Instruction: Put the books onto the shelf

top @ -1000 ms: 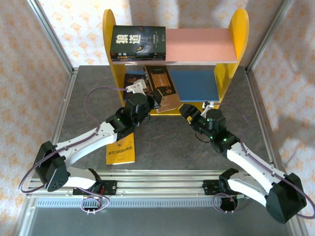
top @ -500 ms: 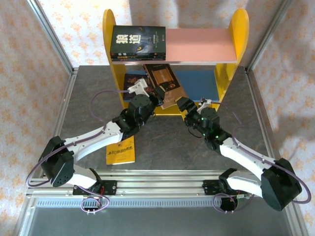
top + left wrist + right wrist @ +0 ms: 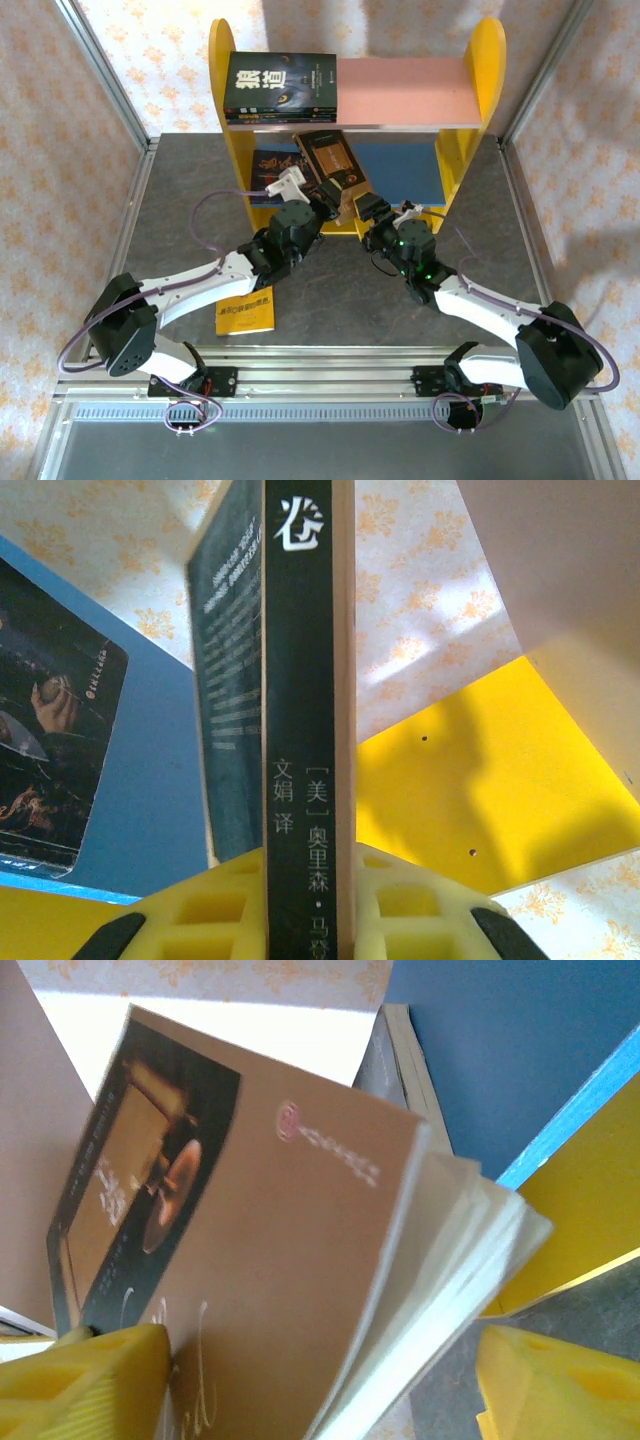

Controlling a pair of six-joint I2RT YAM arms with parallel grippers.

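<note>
A brown book (image 3: 328, 160) stands tilted in the lower tier of the shelf (image 3: 410, 90), over the blue board (image 3: 400, 170). My left gripper (image 3: 325, 195) is shut on its near end. In the left wrist view the black spine (image 3: 305, 730) is clamped between the yellow fingers of my left gripper (image 3: 308, 920). My right gripper (image 3: 362, 208) is open around the book's right side. In the right wrist view the left finger (image 3: 110, 1375) touches the brown cover (image 3: 270, 1260), while the right finger (image 3: 545, 1380) stands apart from the fanned pages.
A stack of black books (image 3: 280, 85) lies on the left of the pink upper board. A dark book (image 3: 268, 162) lies flat at the left of the blue board. On the table by the left arm lies a yellow book (image 3: 245, 308). Yellow side panels (image 3: 485, 70) bound the shelf.
My right gripper has moved up and left to the brown book's side and its jaws have narrowed. The left gripper has moved only a little.
</note>
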